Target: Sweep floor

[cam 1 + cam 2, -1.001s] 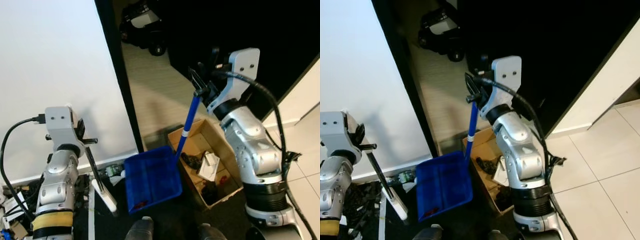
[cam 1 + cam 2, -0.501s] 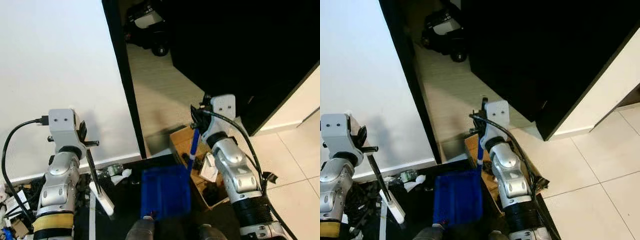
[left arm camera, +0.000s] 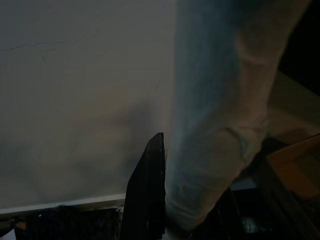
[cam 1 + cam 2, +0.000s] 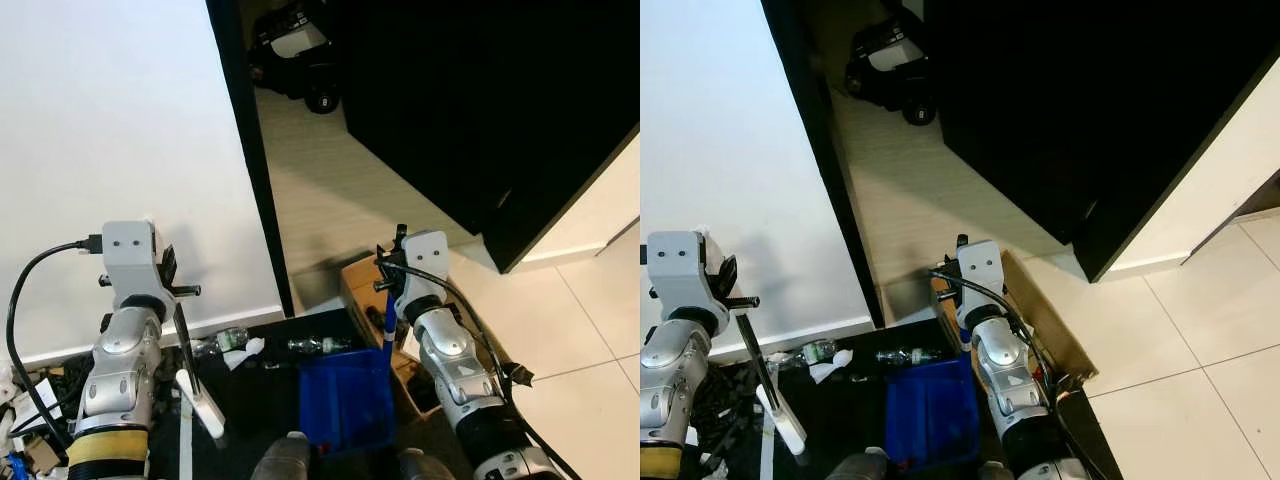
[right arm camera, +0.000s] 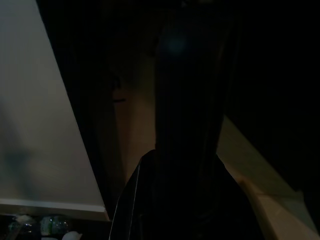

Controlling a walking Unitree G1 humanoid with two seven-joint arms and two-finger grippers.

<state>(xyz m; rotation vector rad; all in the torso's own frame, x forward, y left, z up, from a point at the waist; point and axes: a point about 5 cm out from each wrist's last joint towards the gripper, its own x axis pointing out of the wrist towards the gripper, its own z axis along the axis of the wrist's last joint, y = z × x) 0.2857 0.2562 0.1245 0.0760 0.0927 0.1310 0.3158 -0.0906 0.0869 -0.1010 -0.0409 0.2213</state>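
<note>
The blue dustpan (image 4: pixel 346 400) sits low on the dark floor mat (image 4: pixel 270 350) just ahead of the robot's feet, its tray facing up and a few small bits of red debris (image 4: pixel 902 464) lying at its near edge. Its blue handle (image 4: pixel 388 325) rises from the tray's right rear corner — up into the right pincer (image 4: pixel 385 283), whose black fingers are clamped around the top of the shaft. Just right of the dustpan, partly behind the right arm, stands an open cardboard box (image 4: pixel 362 282).

Beyond the tray's far edge a clear plastic bottle (image 4: pixel 318 345) lies on its side on the mat, with a crumpled white tissue (image 4: pixel 243 352) and a second bottle (image 4: pixel 227 340) further to the left, near the foot of the white wall (image 4: pixel 110 140).

On the left, the left pincer (image 4: pixel 178 291) grips a thin dark broom stick (image 4: pixel 184 340) that slants down to a white head (image 4: pixel 202 405) over the mat's left edge, well apart from the dustpan. In the left wrist view a black finger (image 3: pixel 148 195) shows beside a pale blurred shape against the wall. A black door frame (image 4: pixel 250 150) edges the wall, and beyond it pale flooring leads to a dark wheeled object (image 4: pixel 295 45).
</note>
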